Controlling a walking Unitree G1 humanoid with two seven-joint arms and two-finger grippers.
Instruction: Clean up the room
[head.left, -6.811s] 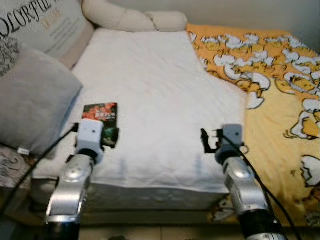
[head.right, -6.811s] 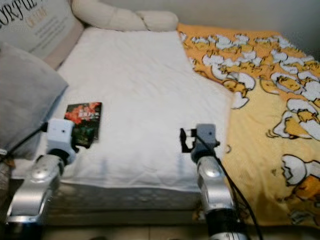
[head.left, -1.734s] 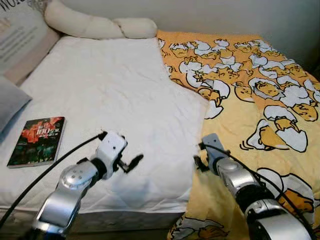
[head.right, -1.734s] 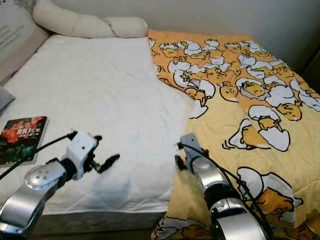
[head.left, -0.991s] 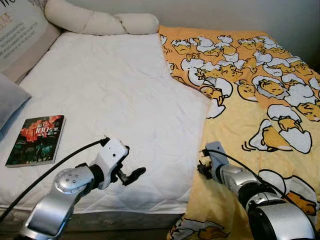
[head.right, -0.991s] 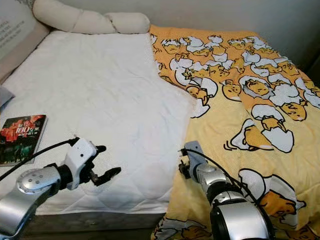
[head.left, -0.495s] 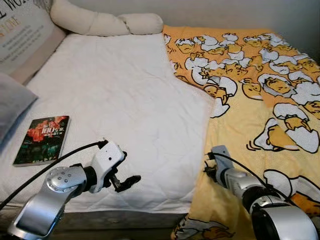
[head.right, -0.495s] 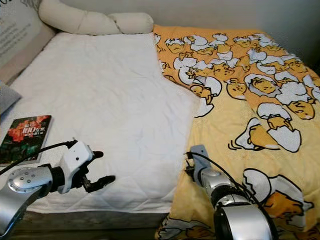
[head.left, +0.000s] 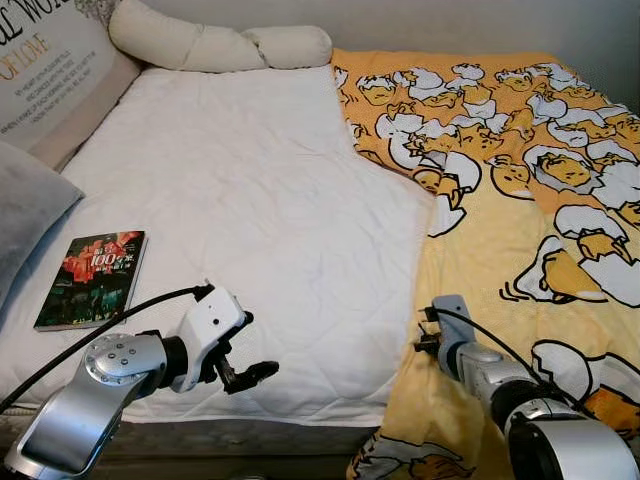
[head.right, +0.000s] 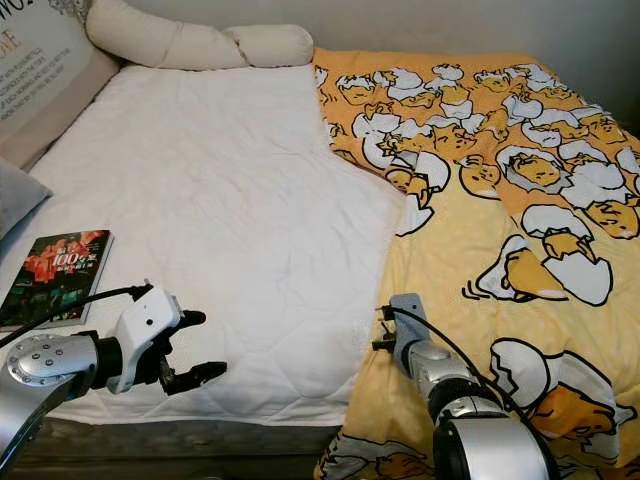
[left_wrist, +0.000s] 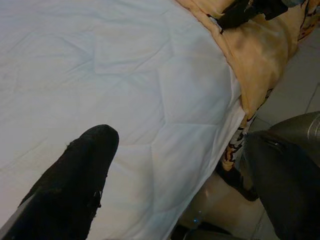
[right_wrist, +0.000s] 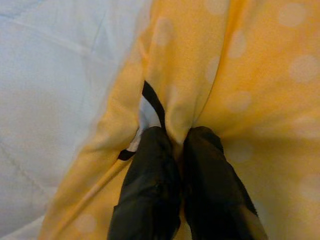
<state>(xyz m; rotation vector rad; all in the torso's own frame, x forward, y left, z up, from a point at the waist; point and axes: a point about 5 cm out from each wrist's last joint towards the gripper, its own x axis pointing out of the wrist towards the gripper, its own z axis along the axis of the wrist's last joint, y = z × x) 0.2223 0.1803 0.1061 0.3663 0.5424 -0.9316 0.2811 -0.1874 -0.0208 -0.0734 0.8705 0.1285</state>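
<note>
**Right gripper pinches the yellow blanket at the bed's near edge**

Nearest the robot, the right gripper (right_wrist: 174, 150) sits low at the front of the bed, its two black fingers (right_wrist: 150, 180) pressed together on a fold of the yellow blanket (head.left: 520, 230). The pinched fold lies right at the blanket's edge, where it meets the white sheet (head.left: 250, 190). In the head views that gripper (head.left: 428, 335) rests on the blanket just beside this border.

To its left, the left gripper (head.left: 245, 372) hovers over the sheet's front edge, with nothing between its fingers. They are spread apart: the wrist view shows one finger (left_wrist: 75, 180) over the sheet and the other well off to the side.

Farther back on the left, a book (head.left: 92, 278) with a dark, red-flowered cover lies flat on the sheet near a grey pillow (head.left: 25, 220).

The blanket, printed with white-and-yellow egg cartoons, covers the bed's right half from front to far end, its inner edge running in a ragged diagonal across the sheet.

At the far end, a long cream bolster (head.left: 215, 45) lies across the head of the bed, and a lettered cushion (head.left: 50, 70) leans at the far left corner.
</note>
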